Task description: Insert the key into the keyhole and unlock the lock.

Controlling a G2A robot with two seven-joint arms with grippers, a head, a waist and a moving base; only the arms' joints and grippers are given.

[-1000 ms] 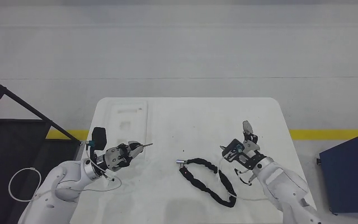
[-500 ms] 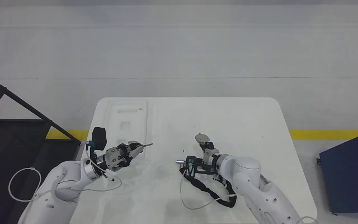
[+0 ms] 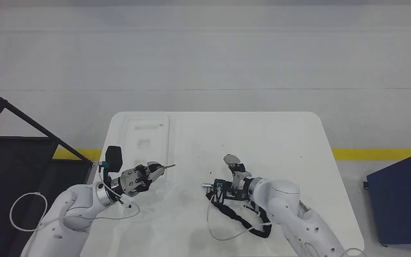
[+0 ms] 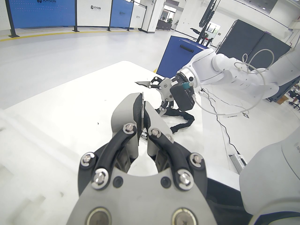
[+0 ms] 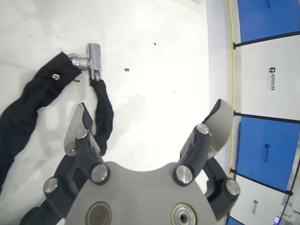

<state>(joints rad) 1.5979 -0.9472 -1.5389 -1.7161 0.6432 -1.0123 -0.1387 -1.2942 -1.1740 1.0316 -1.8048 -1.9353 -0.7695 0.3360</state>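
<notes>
My left gripper (image 3: 156, 169) is shut on a thin metal key (image 3: 166, 167) at the table's left front, the blade pointing toward the middle. The left wrist view shows the key (image 4: 142, 108) edge-on, pinched between the fingers. A silver lock cylinder (image 3: 207, 186) sits mid-table and joins the two ends of a black sleeved chain (image 3: 241, 217). My right gripper (image 3: 222, 173) hovers open just right of the cylinder. In the right wrist view one finger (image 5: 80, 115) rests beside a chain end (image 5: 103, 113) below the lock cylinder (image 5: 93, 59), and the other is over bare table.
The white table (image 3: 289, 135) carries a shallow white foam tray (image 3: 146, 133) at its back left. A thin white cable (image 3: 215, 232) trails from my right arm over the front of the table. A blue cabinet (image 3: 392, 199) stands off the table's right side.
My right arm swung from the table's right side across to the lock cylinder, then held there with its fingers open. The left arm and key stayed put.
</notes>
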